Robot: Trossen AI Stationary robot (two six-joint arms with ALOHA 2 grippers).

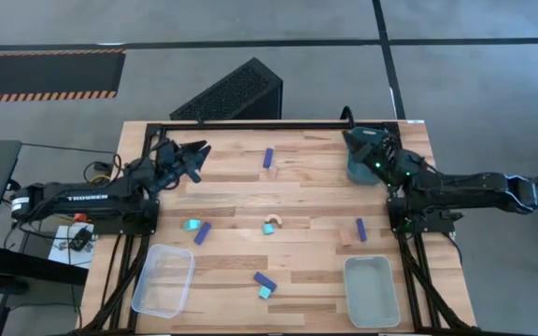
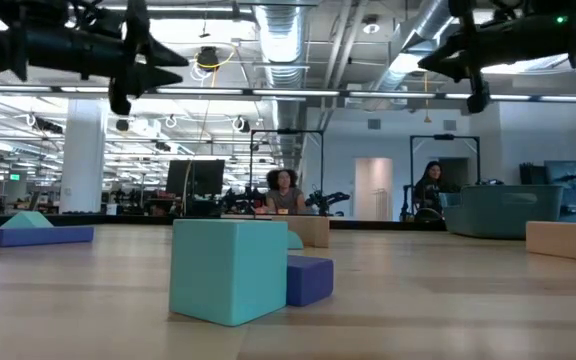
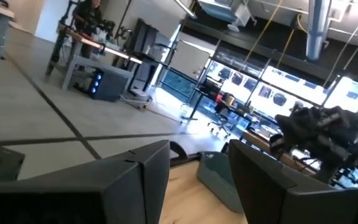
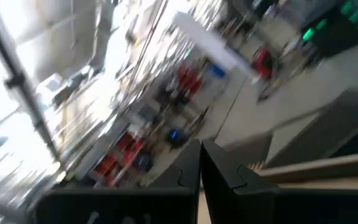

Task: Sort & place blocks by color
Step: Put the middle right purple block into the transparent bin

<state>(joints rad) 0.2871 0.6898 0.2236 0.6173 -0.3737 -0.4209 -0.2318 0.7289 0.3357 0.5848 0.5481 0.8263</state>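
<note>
left hand (image 1: pixel 197 155): fingers spread, empty, far-left above bench (image 1: pixel 316 271) | right hand (image 1: pixel 355 140): pressed together, far-right | blocks (image 1: pixel 265 281) scattered mid-bench, clear bin (image 1: pixel 163 279) holds nothing visible | sorting barely begun.

White lettering reading "TROSSEN" runs along the left arm (image 1: pixel 87 197); no other text is legible.

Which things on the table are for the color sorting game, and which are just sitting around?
For the sorting:
- blue bars, like this one
- teal cubes, like this one
- tan arch
- tan block
- clear bin
- teal bin
- teal bin at the far side

Just around:
- black slatted box on the floor
- striped floor tape
</note>
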